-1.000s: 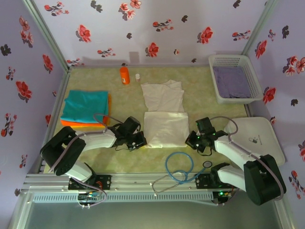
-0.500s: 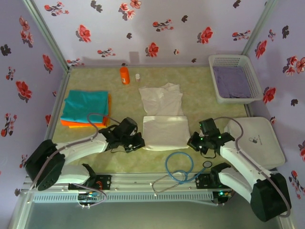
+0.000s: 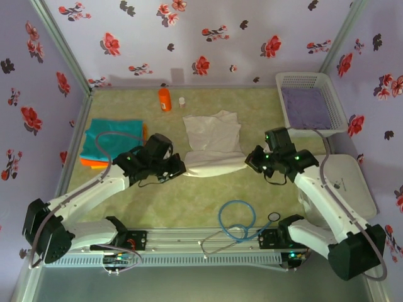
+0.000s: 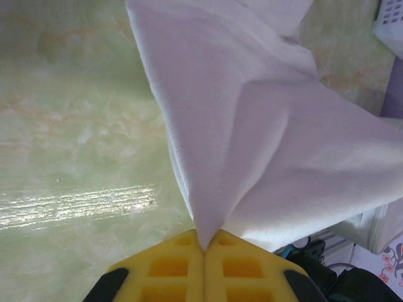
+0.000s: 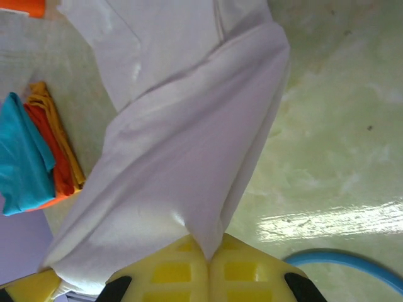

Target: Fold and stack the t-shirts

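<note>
Two claws grip the white t-shirt (image 3: 213,132) at the middle of the table (image 3: 157,207) in the top view. The left claw (image 3: 178,167) is clamped on the near hem at the cloth's 9 o'clock end and the right claw (image 3: 250,161) on its 3 o'clock end. The hem is stretched between them, raised off the table, while the collar end lies flat toward 12 o'clock. A folded teal t-shirt (image 3: 110,135) rests on an orange t-shirt (image 3: 86,162) at 9 o'clock. A basket (image 3: 302,77) holding purple cloth (image 3: 305,107) sits at 2 o'clock, an orange bottle (image 3: 164,99) at 11 o'clock and a blue cable (image 3: 236,220) at 6 o'clock.

From the left wrist, the yellow fingers (image 4: 182,264) are pressed together, pinching a white fold that fans out toward 12 o'clock.

From the right wrist, that claw's fingers (image 5: 176,270) are likewise closed on the white cloth. The teal and orange shirts are at 9 o'clock and the cable at 5 o'clock.
</note>
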{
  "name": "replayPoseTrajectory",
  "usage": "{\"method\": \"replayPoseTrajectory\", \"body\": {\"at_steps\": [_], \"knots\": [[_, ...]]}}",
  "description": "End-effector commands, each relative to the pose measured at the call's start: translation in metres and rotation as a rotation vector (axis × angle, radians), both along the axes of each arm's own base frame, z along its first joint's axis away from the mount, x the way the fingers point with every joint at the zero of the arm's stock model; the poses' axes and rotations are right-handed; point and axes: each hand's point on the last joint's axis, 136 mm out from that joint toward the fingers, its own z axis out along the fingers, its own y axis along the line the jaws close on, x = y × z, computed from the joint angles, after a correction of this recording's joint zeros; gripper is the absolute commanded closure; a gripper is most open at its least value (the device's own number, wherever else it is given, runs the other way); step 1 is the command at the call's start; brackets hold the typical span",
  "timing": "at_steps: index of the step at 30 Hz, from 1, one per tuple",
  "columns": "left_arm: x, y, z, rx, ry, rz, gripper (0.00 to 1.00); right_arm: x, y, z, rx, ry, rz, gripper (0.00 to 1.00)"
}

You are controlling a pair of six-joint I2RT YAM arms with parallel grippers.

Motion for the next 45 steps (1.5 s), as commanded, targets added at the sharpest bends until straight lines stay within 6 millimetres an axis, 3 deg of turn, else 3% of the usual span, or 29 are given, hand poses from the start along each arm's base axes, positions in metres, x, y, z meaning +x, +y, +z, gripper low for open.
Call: {"method": "replayPoseTrajectory", "body": {"at_steps": [1, 8, 16, 21, 31, 45], "knots": [[0.008, 0.007, 0.02, 0.033, -0.041, -0.011, 1.0, 0.007, -0.003, 0.015, -0.035, -0.018, -0.006, 1.0], [0.025, 0.009, 0.05, 0.011, -0.099, -0.003, 1.0, 0.02, -0.002, 0.032, -0.021, -0.046, -0.021, 1.0], [0.041, 0.008, 0.045, -0.03, -0.097, 0.011, 1.0, 0.032, -0.006, 0.033, -0.005, -0.048, -0.032, 1.0], [0.057, 0.013, 0.041, -0.054, -0.09, 0.038, 1.0, 0.048, -0.006, 0.032, 0.014, -0.047, -0.026, 1.0], [0.079, -0.002, 0.036, -0.1, -0.07, 0.016, 1.0, 0.082, -0.001, 0.036, 0.018, -0.078, -0.024, 1.0], [0.117, 0.005, 0.024, -0.127, -0.046, 0.038, 1.0, 0.119, -0.009, 0.026, 0.038, -0.082, -0.07, 1.0]]}}
